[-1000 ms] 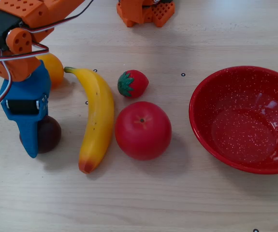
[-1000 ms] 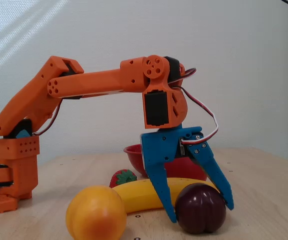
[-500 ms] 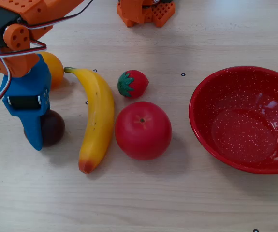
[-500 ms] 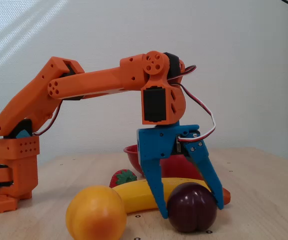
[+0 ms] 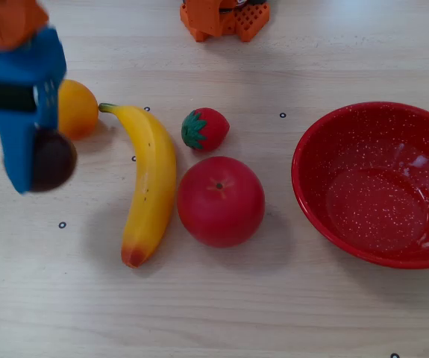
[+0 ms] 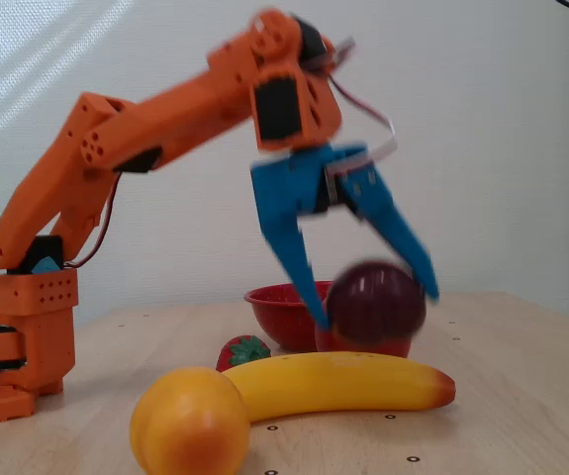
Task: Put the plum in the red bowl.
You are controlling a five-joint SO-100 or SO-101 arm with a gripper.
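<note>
Above the table's left side in the overhead-like fixed view, my claw (image 5: 39,168) grips the plum (image 5: 52,160), the red bowl (image 5: 378,183) lying far right.

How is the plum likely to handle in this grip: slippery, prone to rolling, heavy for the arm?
The plum is round and glossy, so it probably could slip between the two narrow blue fingers that pinch its sides. It hangs clear above the table, which suggests it is light. If dropped, it would likely roll across the flat table.
</note>
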